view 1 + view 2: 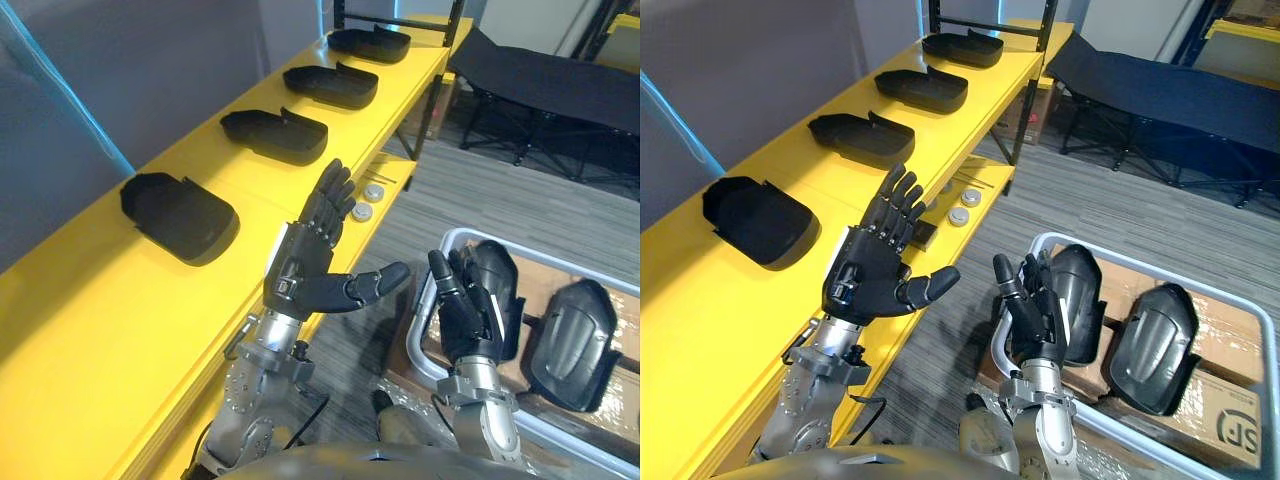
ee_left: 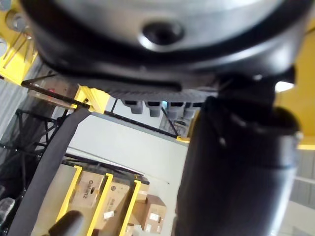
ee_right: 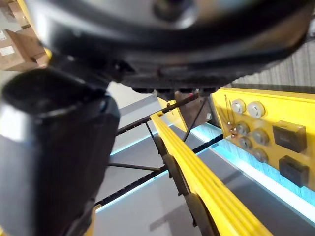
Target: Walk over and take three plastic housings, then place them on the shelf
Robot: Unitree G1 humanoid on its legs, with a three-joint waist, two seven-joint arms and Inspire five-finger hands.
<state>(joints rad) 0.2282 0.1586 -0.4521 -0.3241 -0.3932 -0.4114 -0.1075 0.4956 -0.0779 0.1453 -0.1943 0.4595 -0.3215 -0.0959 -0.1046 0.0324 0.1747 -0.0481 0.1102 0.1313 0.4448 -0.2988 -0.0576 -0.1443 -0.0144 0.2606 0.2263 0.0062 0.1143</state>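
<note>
Four housings (image 1: 180, 215) sit on the shelf (image 1: 90, 320); beside it your left hand (image 1: 300, 275) and right hand (image 1: 465, 315) are held out open, empty, so probably another pick next.

Both head cameras look steeply down from above, sharing the yellow shelf (image 1: 100, 330) along the frame's left and the white bin (image 1: 560, 264) at lower right (offset only slightly sideways). The wrist cameras sit tight against the left hand (image 2: 236, 162) and right hand (image 3: 54, 147), the right one facing the shelf's edge.
</note>
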